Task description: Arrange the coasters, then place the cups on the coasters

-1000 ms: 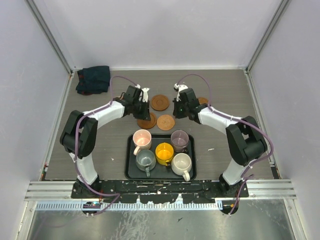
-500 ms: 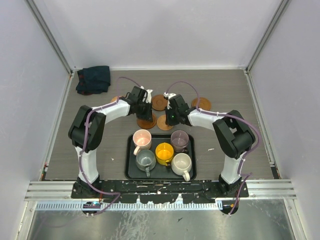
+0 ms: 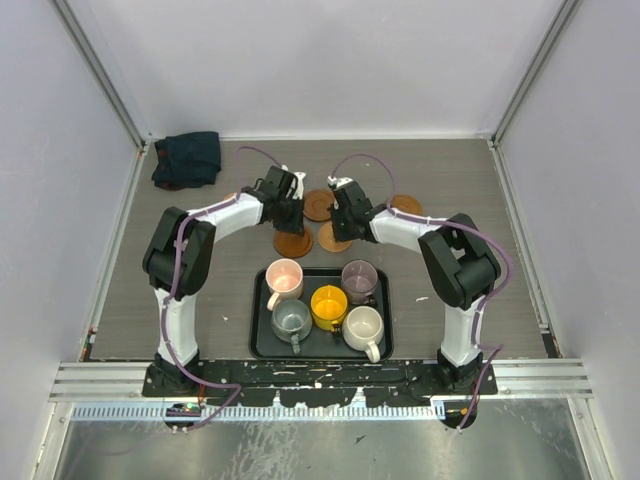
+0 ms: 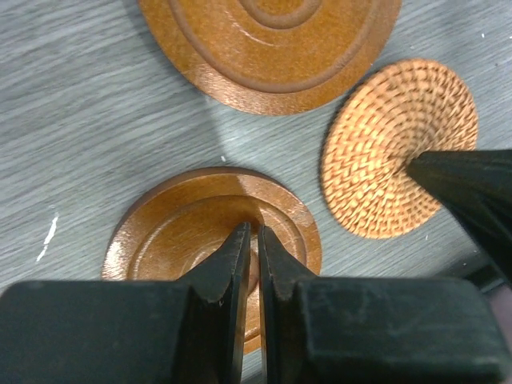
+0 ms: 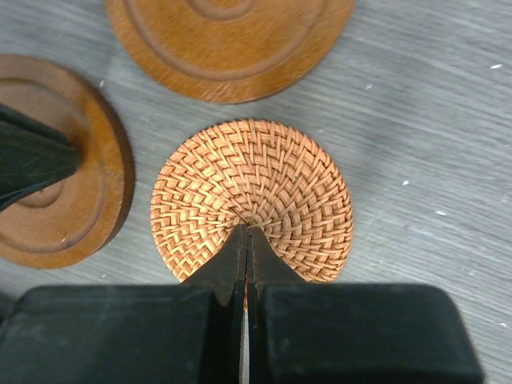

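Two ringed wooden coasters and a woven one lie close together behind the tray. My left gripper [image 4: 250,237] is shut, its tips resting on the middle of the near wooden coaster [image 4: 184,240] [image 3: 293,245]. My right gripper [image 5: 246,232] is shut too, tips pressed on the centre of the woven coaster [image 5: 256,184] [image 3: 330,240]. Another wooden coaster [image 3: 320,205] lies just behind both, and one more coaster [image 3: 406,205] sits to the right. The pink [image 3: 284,276], mauve [image 3: 359,278], yellow [image 3: 329,302], grey [image 3: 291,318] and cream [image 3: 364,327] cups stand in the black tray [image 3: 258,345].
A dark folded cloth [image 3: 186,158] lies in the back left corner. White enclosure walls bound the grey table [image 3: 460,260] on three sides. Both arms reach in from the sides over the coasters.
The right gripper has swung left and down onto the woven coaster. The left gripper has moved slightly down onto the near wooden coaster. Cups and tray have not moved.
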You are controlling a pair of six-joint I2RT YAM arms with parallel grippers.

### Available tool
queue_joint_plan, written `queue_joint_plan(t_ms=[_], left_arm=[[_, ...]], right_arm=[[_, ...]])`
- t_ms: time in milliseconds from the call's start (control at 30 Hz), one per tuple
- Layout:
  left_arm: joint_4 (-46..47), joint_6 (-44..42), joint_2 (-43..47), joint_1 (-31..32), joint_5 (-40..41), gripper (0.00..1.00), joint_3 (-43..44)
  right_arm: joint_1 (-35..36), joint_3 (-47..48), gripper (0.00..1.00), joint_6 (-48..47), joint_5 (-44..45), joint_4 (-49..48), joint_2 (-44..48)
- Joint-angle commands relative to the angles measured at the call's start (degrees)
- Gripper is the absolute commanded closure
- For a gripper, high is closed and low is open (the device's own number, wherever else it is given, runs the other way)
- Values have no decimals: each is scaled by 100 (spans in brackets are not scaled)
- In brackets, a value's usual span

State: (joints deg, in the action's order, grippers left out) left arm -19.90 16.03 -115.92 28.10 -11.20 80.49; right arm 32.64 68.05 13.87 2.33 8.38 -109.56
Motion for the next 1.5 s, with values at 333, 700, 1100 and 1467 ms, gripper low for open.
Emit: queue_joint_plan(t_ms=[333, 700, 1100, 1467], left_arm=[[-634, -204, -28, -322, 486, 89, -127], [-897, -145, -849, -753, 403, 90, 1020], [-1265, -183, -1556, -1174, 443, 90, 2297], [-1293, -184, -1899, -1455, 557, 89, 2928]], right_arm=[[-831, 604, 99, 82, 436, 375, -441], [-1191, 1138, 99, -7, 205, 384, -747], [-1208, 1392, 99, -68, 44, 348, -1097], [-1208, 1489, 99, -45, 129, 342, -1149]])
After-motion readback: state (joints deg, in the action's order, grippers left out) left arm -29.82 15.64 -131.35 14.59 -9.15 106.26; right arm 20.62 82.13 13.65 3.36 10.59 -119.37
